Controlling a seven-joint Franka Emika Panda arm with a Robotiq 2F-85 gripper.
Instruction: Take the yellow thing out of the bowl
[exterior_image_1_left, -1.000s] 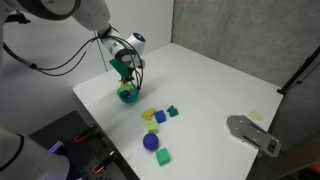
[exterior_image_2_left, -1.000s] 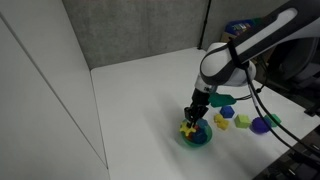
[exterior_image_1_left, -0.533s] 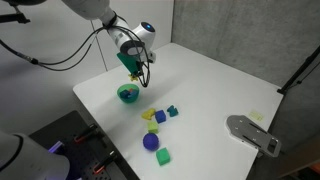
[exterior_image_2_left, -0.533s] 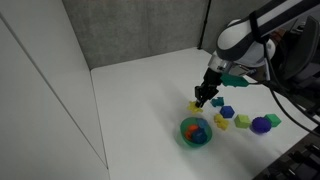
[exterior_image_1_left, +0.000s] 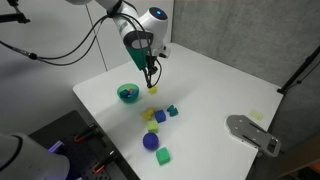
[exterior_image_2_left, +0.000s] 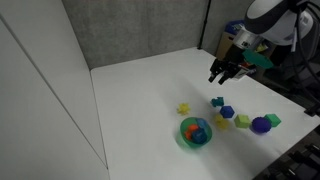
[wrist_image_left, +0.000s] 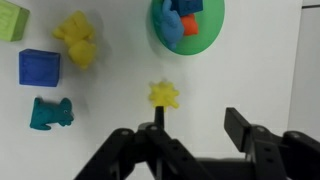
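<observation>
The yellow thing (wrist_image_left: 164, 95) is a tiny pale-yellow chunk lying on the white table outside the bowl, seen in both exterior views (exterior_image_1_left: 153, 90) (exterior_image_2_left: 184, 108). The bowl (wrist_image_left: 205, 38) has a teal-green rim and holds blue and orange pieces; it stands a short way from the chunk (exterior_image_1_left: 128, 93) (exterior_image_2_left: 196, 131). My gripper (wrist_image_left: 195, 128) is open, its jaws wide apart with nothing between them. It hangs above the table (exterior_image_1_left: 150, 72) (exterior_image_2_left: 222, 72), clear of the chunk and the bowl.
Loose toy blocks lie near: a larger yellow piece (wrist_image_left: 77, 40), a blue cube (wrist_image_left: 38, 68), a teal piece (wrist_image_left: 50, 113), a green block (wrist_image_left: 10, 18). A dark blue ball (exterior_image_1_left: 150, 142) and a grey device (exterior_image_1_left: 252, 133) sit toward the table's near edges.
My gripper rose out of the bowl with the yellow thing, carried it sideways, and opened. The chunk now lies on the table beside the bowl and the gripper has lifted away.
</observation>
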